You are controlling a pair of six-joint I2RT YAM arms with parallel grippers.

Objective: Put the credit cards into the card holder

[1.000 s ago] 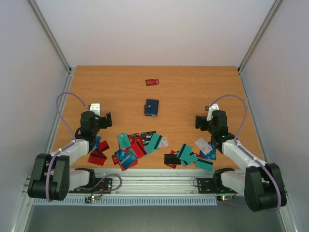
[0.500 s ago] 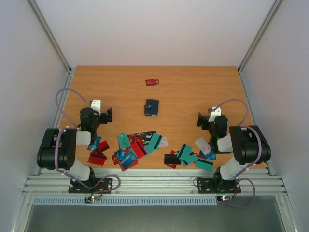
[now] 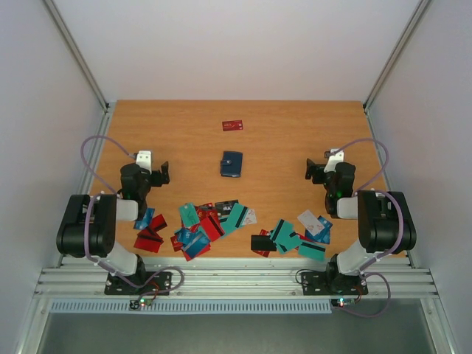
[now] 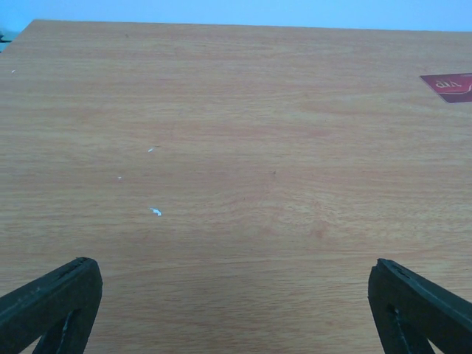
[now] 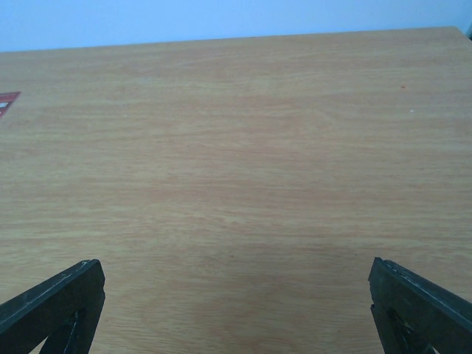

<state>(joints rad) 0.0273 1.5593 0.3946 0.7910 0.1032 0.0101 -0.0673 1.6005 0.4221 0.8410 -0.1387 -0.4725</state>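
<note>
- The small dark navy-blue folding card holder (image 3: 231, 164) lies flat on the orange-brown wooden worktop (image 3: 295, 133). It is roughly midway between the two arms and apart from every card. It looks folded shut, though the overhead view is too small to be sure.
- Most of the thin rectangular plastic credit cards (image 3: 210, 221) lie along the near edge of the worktop in loose, overlapping heaps. They are teal, red, blue, white and black, and some show a black stripe.
- A heap of red and blue cards (image 3: 150, 232) sits just beside the left arm. The widest heap spreads near the middle, on the near side of the card holder. A mostly teal heap (image 3: 295, 237) lies by the right arm.
- A single dark red card (image 3: 233, 125) lies alone beyond the card holder, well apart from the heaps. This red card (image 4: 448, 86) shows at the right edge of the left wrist view, and a corner of it (image 5: 6, 103) shows at the left edge of the right wrist view.
- The left claw (image 3: 161, 174) hangs over bare worktop to the left of the card holder. It is released, with its black fingers (image 4: 51, 299) spread wide and nothing between them.
- The right claw (image 3: 313, 170) hangs over bare worktop to the right of the card holder. It is also released, with its black fingers (image 5: 417, 302) far apart and only wood grain in the gap.
</note>
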